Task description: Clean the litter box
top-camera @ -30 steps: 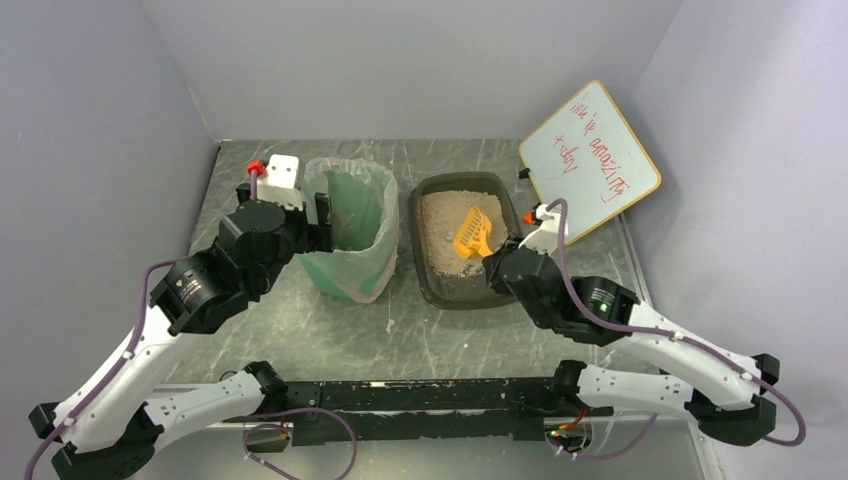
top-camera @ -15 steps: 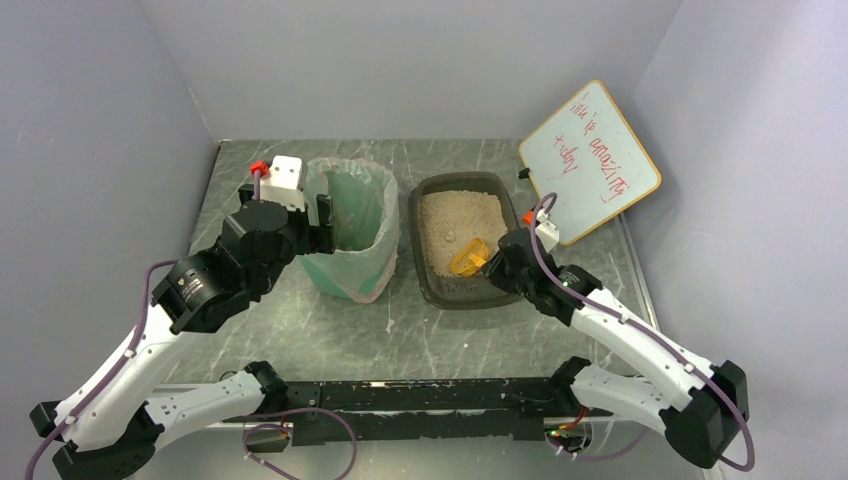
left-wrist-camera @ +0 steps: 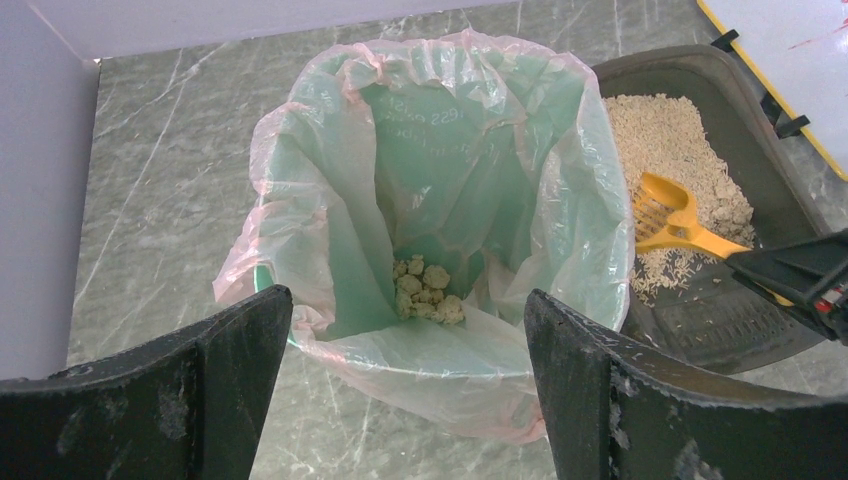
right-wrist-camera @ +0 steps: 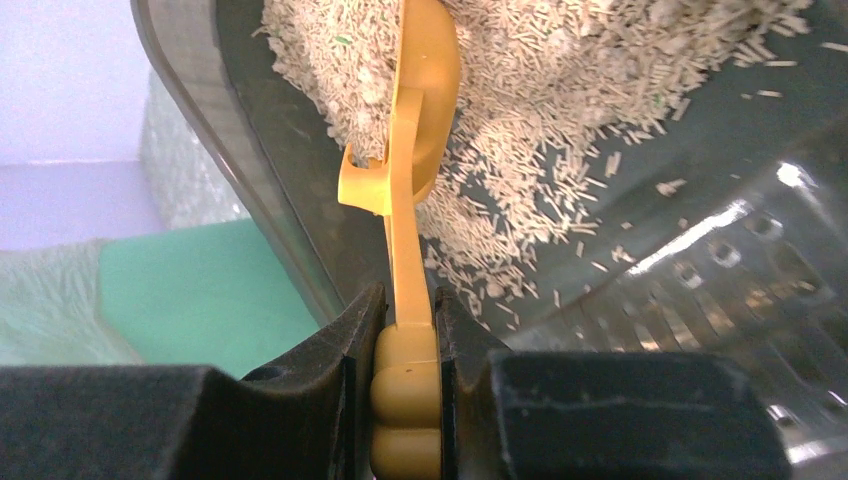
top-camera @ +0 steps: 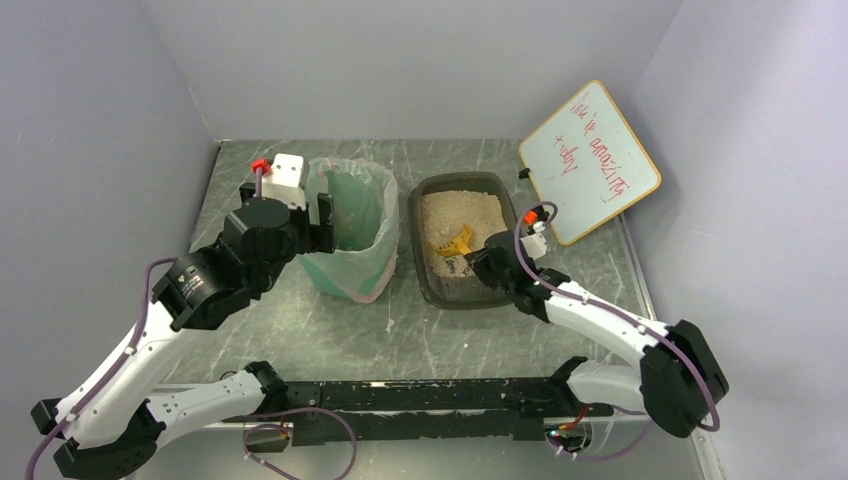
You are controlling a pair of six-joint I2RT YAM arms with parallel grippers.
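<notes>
The litter box point(top-camera: 414, 222) is a dark grey tray of beige litter, right of the green bin. Its near end shows bare floor point(right-wrist-camera: 700, 200). My right gripper point(top-camera: 472, 262) is shut on the handle of the orange scoop point(top-camera: 456, 241), over the tray's near half. In the right wrist view the jaws point(right-wrist-camera: 408, 305) clamp the handle, and the scoop point(right-wrist-camera: 422, 130) stands on edge with its blade dug into the litter by the left wall point(right-wrist-camera: 225, 150). My left gripper point(left-wrist-camera: 408, 300) is open, with its fingers above the bin's left edge.
The green bin point(top-camera: 350, 166) with a clear bag liner point(left-wrist-camera: 440, 140) holds a few litter clumps point(left-wrist-camera: 425, 290) at its bottom. A whiteboard point(top-camera: 590, 160) leans at the back right, close to the tray's far corner. Grey walls close in on three sides.
My right arm has stretched forward and left, lowering the scoop from above the litter and turning it on edge into the litter. The left arm has not moved.
</notes>
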